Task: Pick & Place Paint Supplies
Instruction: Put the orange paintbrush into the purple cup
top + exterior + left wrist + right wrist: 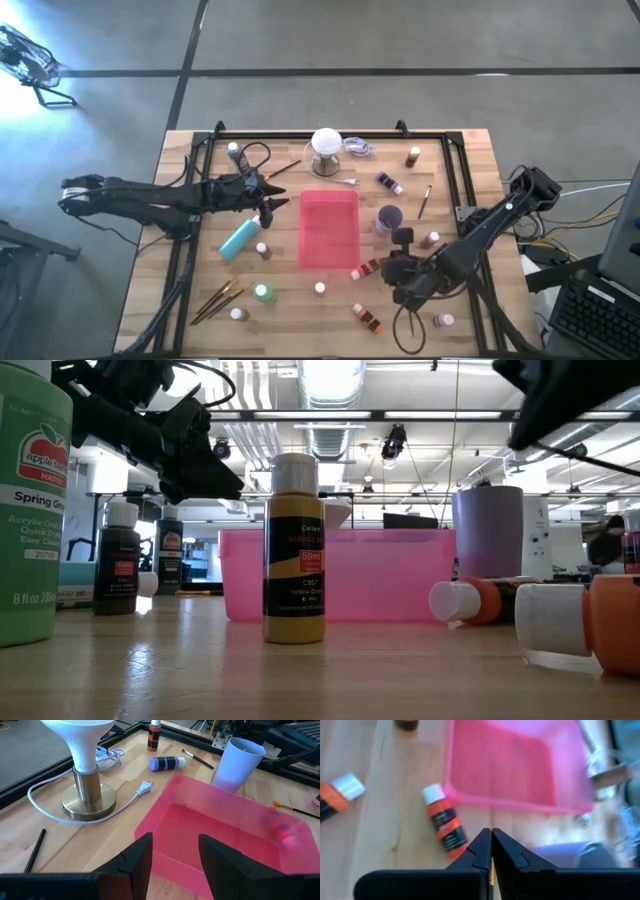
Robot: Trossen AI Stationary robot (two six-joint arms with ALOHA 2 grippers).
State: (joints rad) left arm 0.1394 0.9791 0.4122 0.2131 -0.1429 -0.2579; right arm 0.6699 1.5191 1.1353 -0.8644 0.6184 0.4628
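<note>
1. Right now, my right pincer (491,837) is pressed together. A thin yellowish sliver shows between its fingers, but I cannot tell whether that is a brush.
2. Just ahead of it, slightly to one side, an orange bottle (445,827) lies flat on the table (480,160). Its white cap points toward the pink tray (303,230) and its long axis slants across the pincer's line.
3. In the high view that bottle rests just off the tray's near right corner, so I judge the right arm the nearer one for it. The fingers would have to spread and turn across the bottle's body.
4. My left pincer (175,840) hangs spread and empty over the table just left of the tray, facing inward.
5. The teal bottle (240,240) lies on its side just beside that arm, toward the table's front and apart from the tray. It is the left arm's closest supply, lying diagonally.
</note>
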